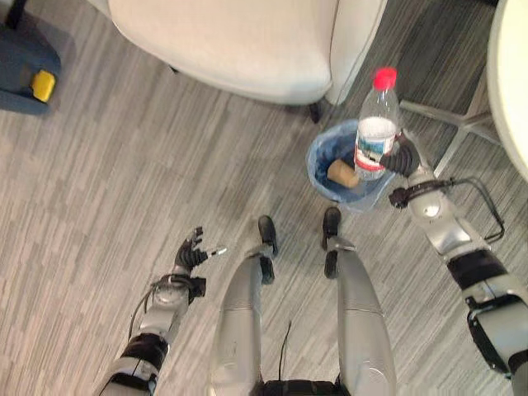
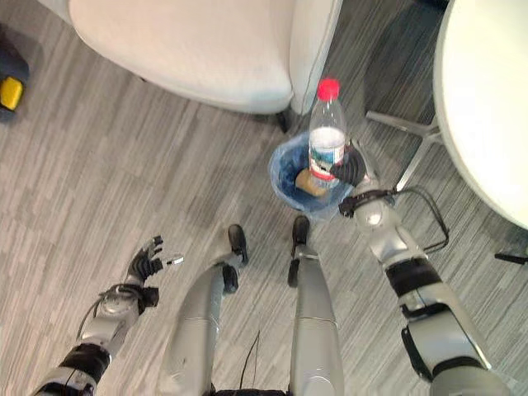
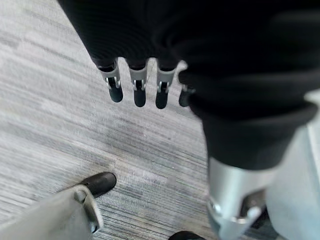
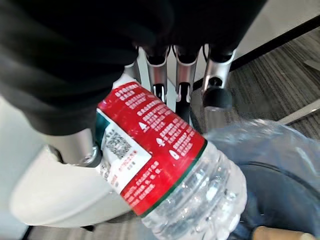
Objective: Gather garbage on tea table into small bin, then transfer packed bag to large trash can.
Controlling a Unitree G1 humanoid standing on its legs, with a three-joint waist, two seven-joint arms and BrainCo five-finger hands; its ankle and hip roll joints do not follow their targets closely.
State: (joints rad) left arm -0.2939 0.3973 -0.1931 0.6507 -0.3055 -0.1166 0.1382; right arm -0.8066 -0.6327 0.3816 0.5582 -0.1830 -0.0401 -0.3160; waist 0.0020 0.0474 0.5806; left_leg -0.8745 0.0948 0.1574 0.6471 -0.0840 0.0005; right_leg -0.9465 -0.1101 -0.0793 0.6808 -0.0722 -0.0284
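My right hand [image 1: 403, 158] is shut on a clear plastic bottle [image 1: 375, 132] with a red cap and a red and white label. It holds the bottle upright just above the small bin [image 1: 318, 157], which is lined with a blue bag. In the right wrist view the bottle [image 4: 170, 165] lies between thumb and fingers, over the bag's rim [image 4: 260, 140]. A tan cup-like piece [image 1: 342, 172] lies inside the bin. My left hand [image 1: 190, 254] hangs low over the floor at the left, open and holding nothing, its fingers [image 3: 137, 90] straight.
A cream armchair [image 1: 239, 41] stands behind the bin. The white round tea table [image 2: 487, 99] is at the right, with its metal legs [image 1: 462, 124] beside the bin. A blue and yellow object [image 1: 29, 66] sits at the far left on the grey floor.
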